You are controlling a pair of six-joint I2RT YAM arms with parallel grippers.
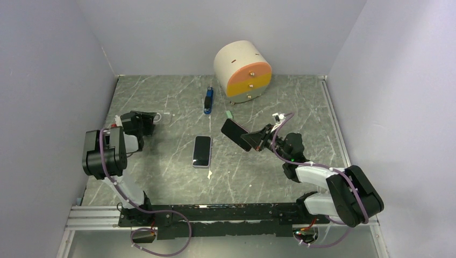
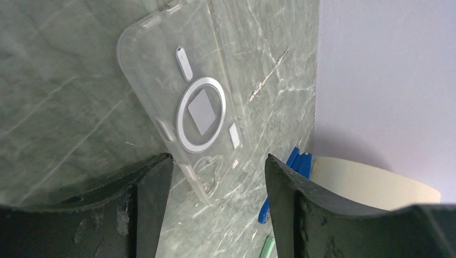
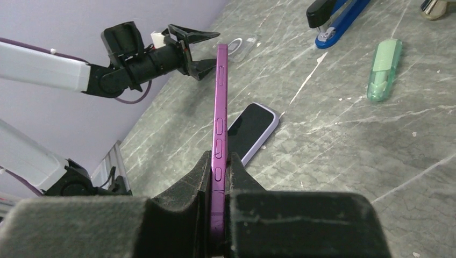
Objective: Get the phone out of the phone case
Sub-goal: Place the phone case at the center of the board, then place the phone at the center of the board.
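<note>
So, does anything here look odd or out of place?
Mostly the purple phone: it hangs tilted above the table, pinched on edge by the right end effector. A clear case lies empty by the left end effector.

The case (image 2: 183, 102) lies left, a flat phone (image 1: 202, 151) centre, the raised phone (image 1: 235, 134) right, stapler (image 1: 208, 101) behind.

Clear glossy plastic phone case (image 2: 200, 113), smooth purple phone (image 3: 219, 134), matt marbled stone-look table (image 1: 258, 180).

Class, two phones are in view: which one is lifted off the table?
The purple phone, clamped in the right tool; the other phone lies flat, screen up.
</note>
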